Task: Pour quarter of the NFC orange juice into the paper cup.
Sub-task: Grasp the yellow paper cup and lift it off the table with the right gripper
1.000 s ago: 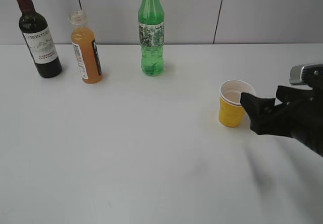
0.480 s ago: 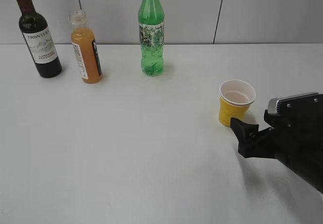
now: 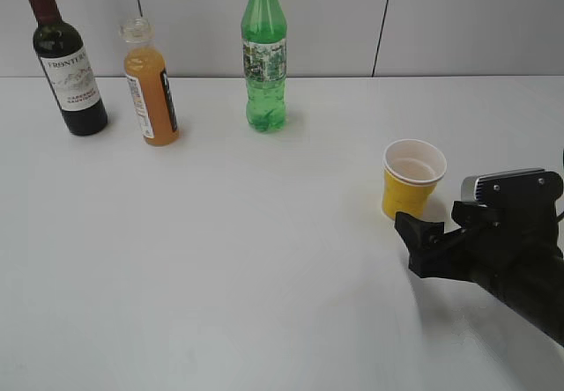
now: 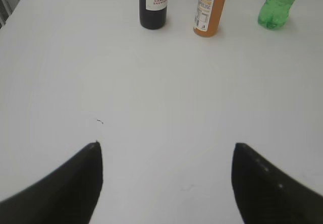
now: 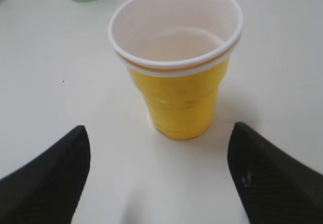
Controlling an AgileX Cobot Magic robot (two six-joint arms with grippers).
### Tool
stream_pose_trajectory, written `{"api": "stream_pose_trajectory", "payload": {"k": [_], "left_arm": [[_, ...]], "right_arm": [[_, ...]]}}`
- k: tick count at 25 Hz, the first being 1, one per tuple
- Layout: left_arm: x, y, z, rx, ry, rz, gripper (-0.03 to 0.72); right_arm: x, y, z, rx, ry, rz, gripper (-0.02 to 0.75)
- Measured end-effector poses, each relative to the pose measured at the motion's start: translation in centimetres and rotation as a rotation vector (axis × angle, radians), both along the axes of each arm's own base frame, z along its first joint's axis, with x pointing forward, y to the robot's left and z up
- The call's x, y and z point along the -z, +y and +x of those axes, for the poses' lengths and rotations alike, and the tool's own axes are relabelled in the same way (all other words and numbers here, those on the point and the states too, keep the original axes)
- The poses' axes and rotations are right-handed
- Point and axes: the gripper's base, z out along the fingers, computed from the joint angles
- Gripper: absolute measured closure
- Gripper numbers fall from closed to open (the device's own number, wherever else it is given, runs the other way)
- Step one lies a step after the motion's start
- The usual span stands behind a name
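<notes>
The NFC orange juice point(image 3: 150, 87) stands upright and uncapped at the back left, between two other bottles; it also shows in the left wrist view point(image 4: 209, 12). The yellow paper cup point(image 3: 412, 180) stands upright at the right, and its white inside looks empty point(image 5: 176, 67). My right gripper point(image 3: 429, 243) is open and empty, low over the table just in front of the cup; its fingers point(image 5: 158, 128) are spread wider than the cup and do not touch it. My left gripper point(image 4: 167, 144) is open and empty over bare table, far from the bottles, and is out of the exterior view.
A dark wine bottle point(image 3: 66, 65) stands left of the juice. A tall green bottle point(image 3: 264, 56) stands to its right at the back middle. All stand on a white table point(image 3: 247, 259) near a grey wall.
My right gripper has moved down toward the table, ending in front of the cup. The cup and bottles have not moved.
</notes>
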Motion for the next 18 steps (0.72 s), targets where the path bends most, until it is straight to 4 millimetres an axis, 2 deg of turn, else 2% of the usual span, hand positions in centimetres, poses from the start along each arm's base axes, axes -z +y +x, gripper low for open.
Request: {"api": "stream_pose_trajectory", "payload": {"k": [6,18], "left_arm": [[0.0,0.0,0.0,0.0,0.0,0.0,0.101],[0.0,0.0,0.0,0.0,0.0,0.001,0.101]], "right_arm": [[0.0,0.0,0.1,0.005,-0.001,0.01,0.065],[1.5,0.9,3.2,0.059,-0.019,0.017,0.072]]}}
